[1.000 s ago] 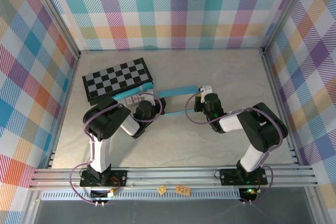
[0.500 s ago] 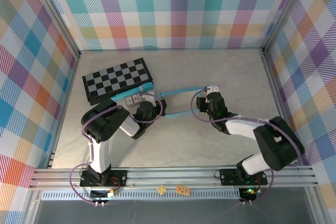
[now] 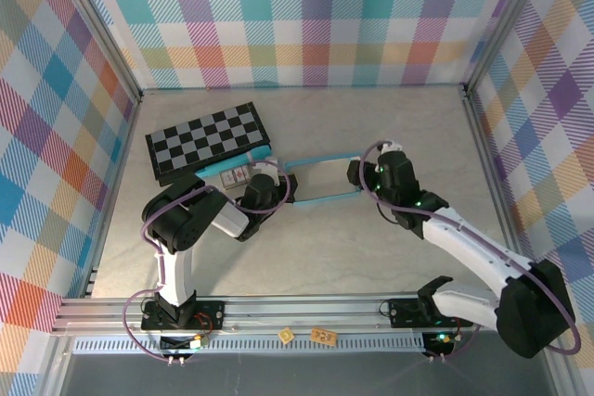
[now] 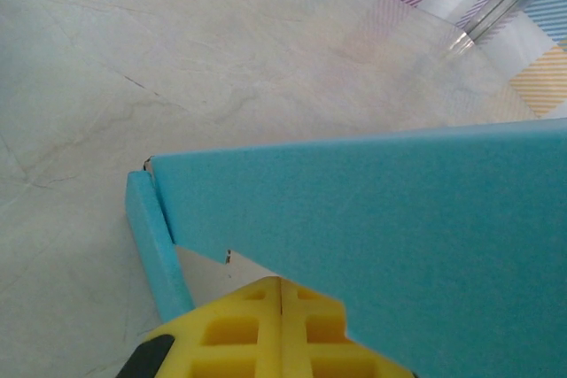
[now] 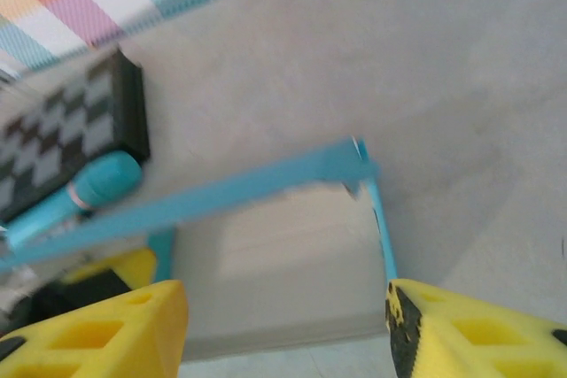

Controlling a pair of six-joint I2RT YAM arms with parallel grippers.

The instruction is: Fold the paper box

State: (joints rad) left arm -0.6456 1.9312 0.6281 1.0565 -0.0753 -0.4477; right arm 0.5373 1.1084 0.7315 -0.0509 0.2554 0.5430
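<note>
Left gripper [image 3: 266,190]: yellow pads [image 4: 239,329] pressed together at the left end of the paper box [image 3: 320,181]; cannot tell whether any paper is pinched between them. Right gripper [image 3: 365,176]: fingers [image 5: 115,325] spread wide at the box's right end. Box sits mid-frame on the table [image 3: 306,248], blue walls raised, whitish floor up. Checkered board [image 3: 206,139] beyond, upper left.

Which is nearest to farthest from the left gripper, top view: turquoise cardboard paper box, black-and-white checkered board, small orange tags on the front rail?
1. Turquoise cardboard paper box: at the left gripper, extending right.
2. Black-and-white checkered board: behind, to the left.
3. Small orange tags: front rail, near edge.
</note>
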